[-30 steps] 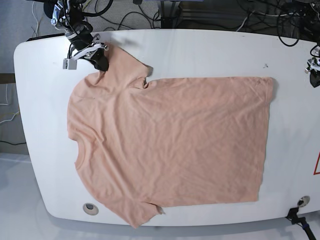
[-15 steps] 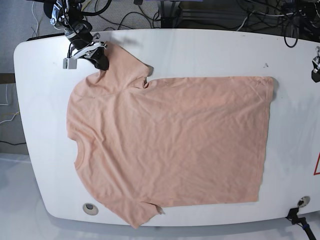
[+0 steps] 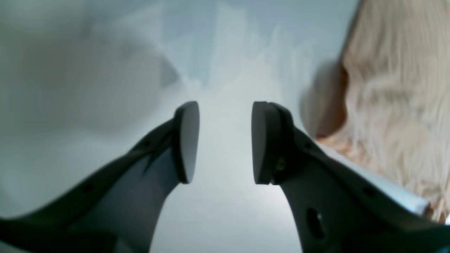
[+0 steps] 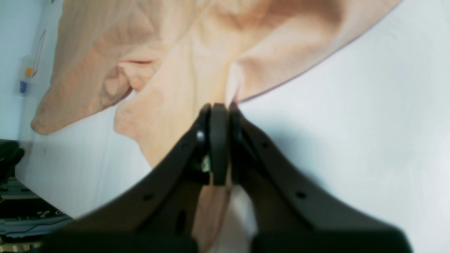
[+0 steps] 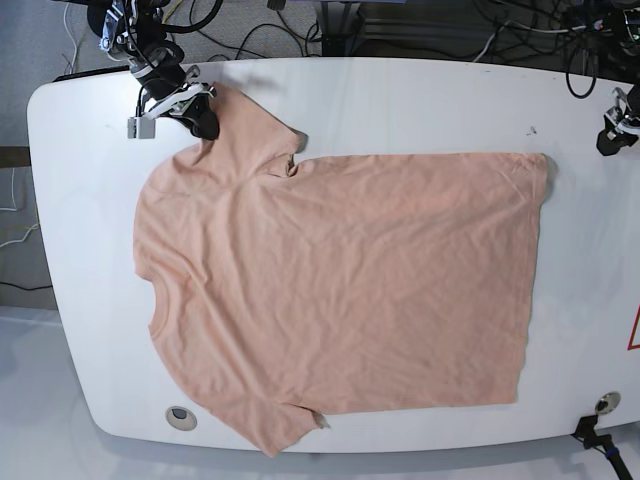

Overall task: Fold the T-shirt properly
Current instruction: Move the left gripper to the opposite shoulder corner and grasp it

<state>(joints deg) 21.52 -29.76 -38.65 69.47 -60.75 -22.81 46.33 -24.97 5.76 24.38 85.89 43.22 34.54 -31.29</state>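
The T-shirt [image 5: 340,290] lies spread flat on the white counter [image 5: 420,100], peach, with light wrinkles across the body. The right tool [image 4: 219,112] is clenched on the edge of one sleeve [image 5: 245,125] at the counter's far corner (fabric bunches up where the tips pinch it). The left tool [image 3: 225,140] hangs released over bare counter, jaws apart, with the shirt's hem corner [image 3: 393,88] just beside it.
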